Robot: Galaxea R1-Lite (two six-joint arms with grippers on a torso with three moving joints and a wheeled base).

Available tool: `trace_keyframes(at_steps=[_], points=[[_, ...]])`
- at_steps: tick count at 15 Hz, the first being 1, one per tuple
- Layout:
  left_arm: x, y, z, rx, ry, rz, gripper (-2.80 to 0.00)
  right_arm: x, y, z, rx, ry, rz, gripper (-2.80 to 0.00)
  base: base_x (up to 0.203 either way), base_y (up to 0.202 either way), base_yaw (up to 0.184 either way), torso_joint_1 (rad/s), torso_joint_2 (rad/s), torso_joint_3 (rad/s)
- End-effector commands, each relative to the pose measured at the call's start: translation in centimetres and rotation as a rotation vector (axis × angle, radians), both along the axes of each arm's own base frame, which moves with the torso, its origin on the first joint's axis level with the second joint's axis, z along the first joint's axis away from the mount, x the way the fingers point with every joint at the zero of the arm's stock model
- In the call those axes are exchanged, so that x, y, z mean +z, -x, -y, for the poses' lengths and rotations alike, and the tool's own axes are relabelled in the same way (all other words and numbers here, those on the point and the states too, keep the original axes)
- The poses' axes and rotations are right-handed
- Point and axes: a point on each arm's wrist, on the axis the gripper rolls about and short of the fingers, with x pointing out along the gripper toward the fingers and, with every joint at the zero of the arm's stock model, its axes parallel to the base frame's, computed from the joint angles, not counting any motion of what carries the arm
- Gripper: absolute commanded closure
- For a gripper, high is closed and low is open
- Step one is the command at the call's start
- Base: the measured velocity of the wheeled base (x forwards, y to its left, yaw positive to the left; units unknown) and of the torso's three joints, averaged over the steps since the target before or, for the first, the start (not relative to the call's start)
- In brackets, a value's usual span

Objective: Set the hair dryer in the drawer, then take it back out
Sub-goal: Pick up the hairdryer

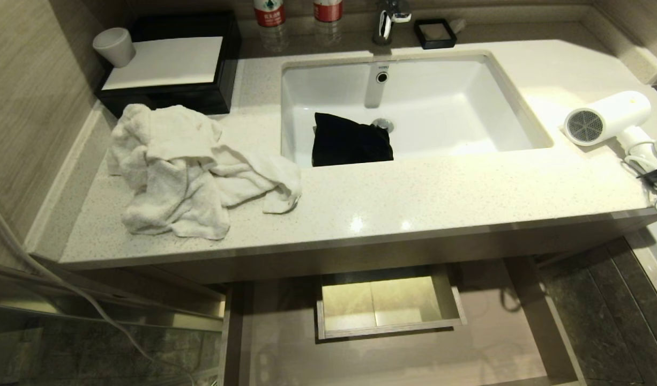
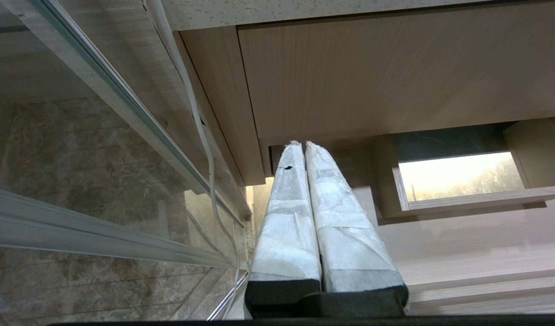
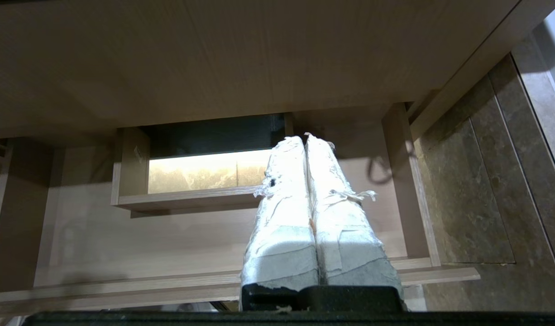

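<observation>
The white hair dryer (image 1: pixel 602 119) lies on the countertop at the far right, its grey mesh grille facing me and its cord (image 1: pixel 650 166) bunched at the counter's edge. Below the counter the beige wood-grain drawer (image 1: pixel 543 321) stands pulled out, with a pale floor and a boxed rectangular cut-out (image 1: pixel 387 305); nothing lies in it. Neither arm shows in the head view. My left gripper (image 2: pixel 303 144) is shut and empty, low in front of the drawer (image 2: pixel 463 244) near its left side. My right gripper (image 3: pixel 304 137) is shut and empty too, facing the drawer (image 3: pixel 146 244) toward its right side.
A crumpled white towel (image 1: pixel 184 166) lies on the counter's left, behind it a black box (image 1: pixel 168 69) and a cup (image 1: pixel 115 46). A black cloth (image 1: pixel 350 140) sits in the sink (image 1: pixel 468 96). A glass partition (image 2: pixel 78 181) and a white cable (image 2: pixel 200 136) stand left of the cabinet.
</observation>
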Motion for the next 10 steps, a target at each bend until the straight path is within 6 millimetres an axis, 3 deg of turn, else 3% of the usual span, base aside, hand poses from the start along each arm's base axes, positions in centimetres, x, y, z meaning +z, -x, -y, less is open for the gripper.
trace_keyframes(at_steps=[1,4,8,10], points=[[-0.04,-0.01,0.00,0.000,-0.001,-0.002,0.00,-0.04,-0.01,0.00,0.001,0.000,-0.001,0.00,0.000,0.000,0.000,0.000,0.00,0.000],[-0.05,0.00,0.00,0.000,-0.001,-0.001,0.00,-0.04,-0.01,0.00,0.002,0.000,-0.001,0.00,0.000,0.000,0.000,0.049,-0.02,0.030],[0.00,0.00,0.00,0.000,-0.001,0.000,0.00,-0.04,-0.01,0.00,0.002,0.000,-0.001,0.00,0.000,0.000,0.000,0.272,-0.13,0.136],[-0.02,0.00,0.00,0.000,-0.001,-0.001,0.00,-0.04,-0.01,0.00,0.001,-0.008,-0.001,0.00,0.000,0.000,0.000,0.107,-0.04,0.055]])
